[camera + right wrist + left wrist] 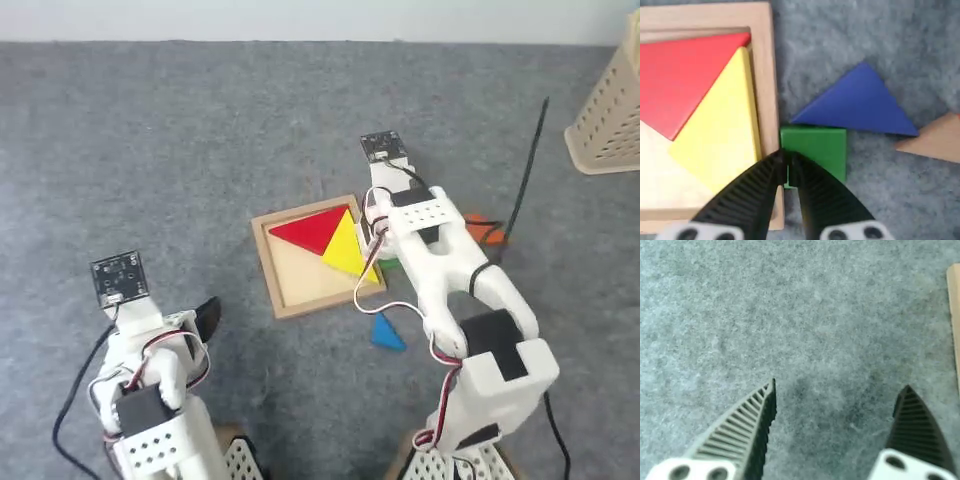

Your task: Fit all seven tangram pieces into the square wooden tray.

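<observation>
Closest to the lens, at 5 o'clock in the high view: right arm (470, 300), white, stretched toward the centre across the tray's 3 o'clock edge. At 7 o'clock, left arm (150, 395), folded back, well apart from the pieces. Under it, left gripper (840, 385) wide open, holding nothing, hanging above bare grey carpet (790, 300). Near the centre, square wooden tray (266, 268), flat and turned a little. Inside it, red triangle (312, 230) in the 12 o'clock part and yellow triangle (345, 250) in the 3 o'clock part, touching along one edge; bare wood from 6 to 9 o'clock. Outside, dark blue triangle (855, 107) on the carpet, touching one side of green square (822, 145), itself just beside the tray rim at about 4 o'clock. At that square's edge next to the rim, right gripper (788, 156), fingers closed to a thin slit; cannot tell whether pressing on it. Small light blue triangle (387, 335) at 5 o'clock from the tray, lying apart. Orange piece (483, 228) at 3 o'clock, beyond the arm, partly hidden.
</observation>
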Tool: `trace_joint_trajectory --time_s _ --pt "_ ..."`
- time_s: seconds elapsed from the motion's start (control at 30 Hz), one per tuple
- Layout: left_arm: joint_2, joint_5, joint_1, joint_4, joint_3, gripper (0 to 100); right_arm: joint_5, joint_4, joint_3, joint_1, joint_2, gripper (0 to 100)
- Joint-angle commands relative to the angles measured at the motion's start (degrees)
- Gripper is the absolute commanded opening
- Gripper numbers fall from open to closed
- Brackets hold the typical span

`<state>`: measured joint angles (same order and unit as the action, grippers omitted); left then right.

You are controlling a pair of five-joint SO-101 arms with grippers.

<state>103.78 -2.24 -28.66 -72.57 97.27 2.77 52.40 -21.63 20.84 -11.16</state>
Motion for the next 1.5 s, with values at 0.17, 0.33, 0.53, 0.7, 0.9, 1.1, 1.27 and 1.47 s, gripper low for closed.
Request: trace_joint_trajectory --time_s 0.17,0.33,0.53,0.7,0.9,1.1,1.27,1.47 --pt "0.7 0.1 0.1 0.1 -0.7 35 0.1 -0.8 -0.3 2.2 4.2 0.7" --pt "0.7 0.1 0.1 0.1 -0.7 35 0.2 1.5 -0.4 -0.6 8.7 0.7" --pt "0.7 0.1 0.1 0.1 -0.7 35 0.1 -1.0 -3.9 3.9 8.6 0.7" --pt "0.7 0.1 0.1 0.1 -0.7 35 0.1 -2.9 -3.9 5.1 5.1 0.7" --pt "0.7 0.1 0.1 0.1 -0.7 35 0.1 -2.9 -3.1 5.1 4.2 0.7" --pt "0.7 0.1 0.1 0.1 -0.7 35 0.0 -3.0 -3.0 4.9 4.2 0.7" --pt "0.7 0.1 0.1 0.1 -0.7 35 0.4 -2.7 -2.6 1.3 5.4 0.7" --pt "0.7 0.1 0.1 0.1 -0.7 35 0.2 -0.7 -3.1 5.2 12.3 0.7"
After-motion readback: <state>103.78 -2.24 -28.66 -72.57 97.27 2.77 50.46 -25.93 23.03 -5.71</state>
